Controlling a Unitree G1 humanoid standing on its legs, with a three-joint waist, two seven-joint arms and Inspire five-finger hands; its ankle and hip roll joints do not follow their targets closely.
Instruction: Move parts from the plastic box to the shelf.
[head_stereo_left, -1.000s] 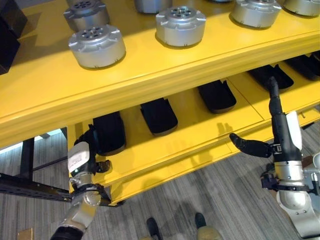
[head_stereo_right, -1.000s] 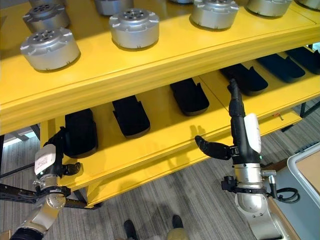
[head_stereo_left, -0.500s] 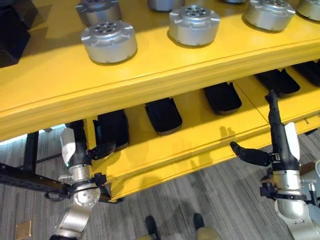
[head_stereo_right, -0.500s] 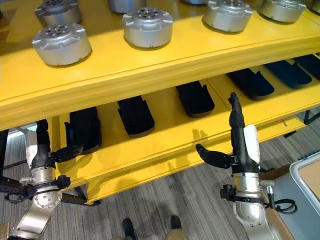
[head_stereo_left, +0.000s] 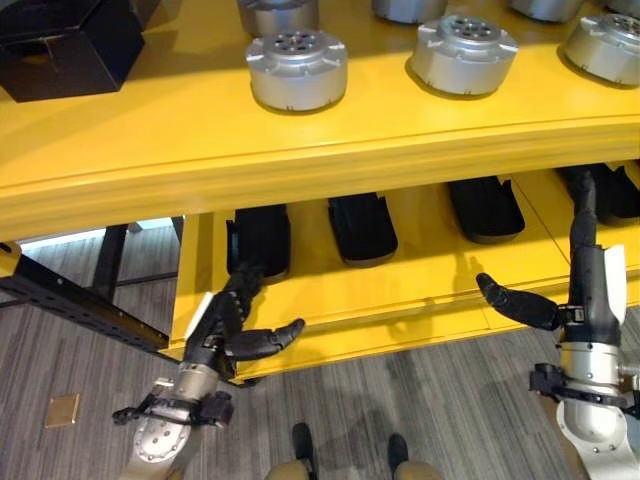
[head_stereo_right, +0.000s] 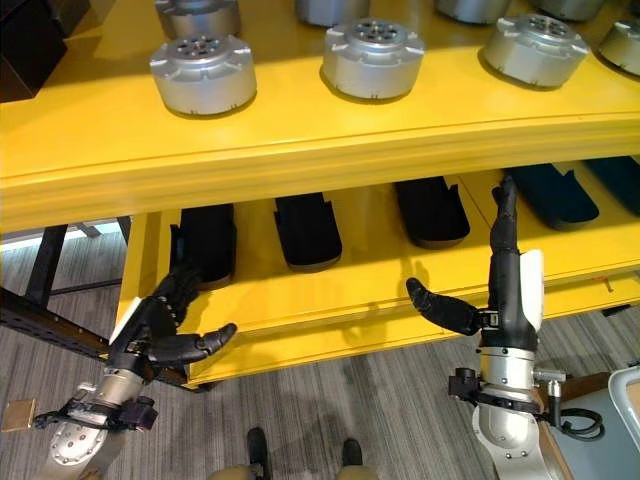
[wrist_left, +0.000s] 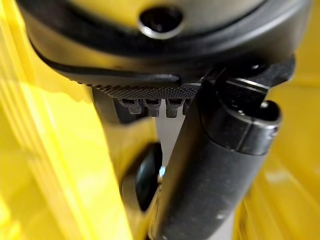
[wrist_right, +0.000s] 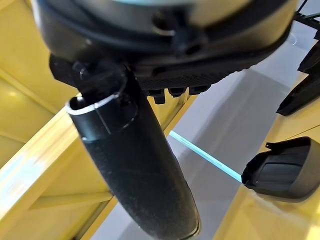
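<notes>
Silver round parts stand in rows on the yellow shelf's top board. On the lower board lie black parts, side by side. My left hand is open and empty in front of the lower board's left corner, its fingers spread toward the leftmost black part. At the right, my right hand is open and empty before the lower board's front edge, fingers straight up and thumb pointing left. One black part shows past that thumb.
A black box sits on the top board's far left. A black metal rail runs above the floor left of the shelf. A pale bin rim shows at the lower right corner. Grey floor lies below the shelf.
The camera has shifted, so the shelf sits further right. My left hand has tipped from upright to leaning forward and moved right, in front of the lower board. The right hand keeps its pose.
</notes>
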